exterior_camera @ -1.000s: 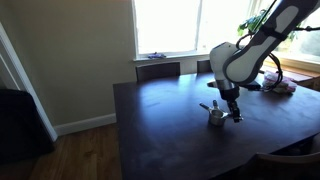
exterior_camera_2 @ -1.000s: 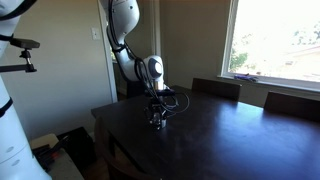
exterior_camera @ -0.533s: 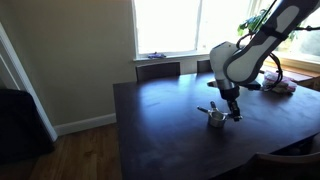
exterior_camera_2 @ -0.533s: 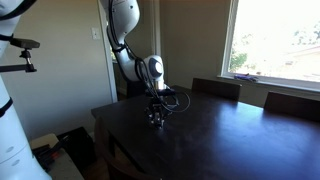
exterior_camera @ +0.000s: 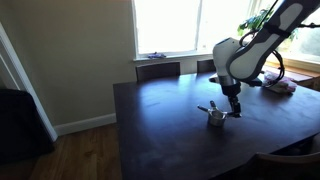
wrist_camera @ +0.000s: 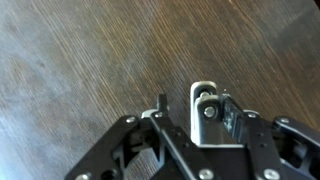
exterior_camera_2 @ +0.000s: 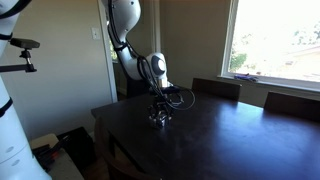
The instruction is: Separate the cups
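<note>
Over the dark table [exterior_camera: 160, 135], toward the side by the window [exterior_camera: 165, 25], the arm [exterior_camera: 262, 40] reaches in from up high. It bends sharply at its bulky white wrist so that the gripper [exterior_camera: 232, 101] points straight down at the wood. In an exterior view the arm [exterior_camera_2: 124, 25] drops from the top of the frame beside the wall, curls forward, and ends with the gripper [exterior_camera_2: 158, 101] hanging vertical just above the tabletop.

The cups [exterior_camera: 215, 116] sit on the table just below the gripper and a little to one side, a small shiny cluster with a flat handle sticking out. From the opposite side the cups [exterior_camera_2: 158, 119] show as a glint directly under the gripper, near the table's corner. They are nested together, but too small to tell whether anything touches them.

Looking down from the wrist, the fingertips [wrist_camera: 207, 104] stand partly apart, a narrow gap with a cup's metal handle showing between them. The jaws grip nothing.
</note>
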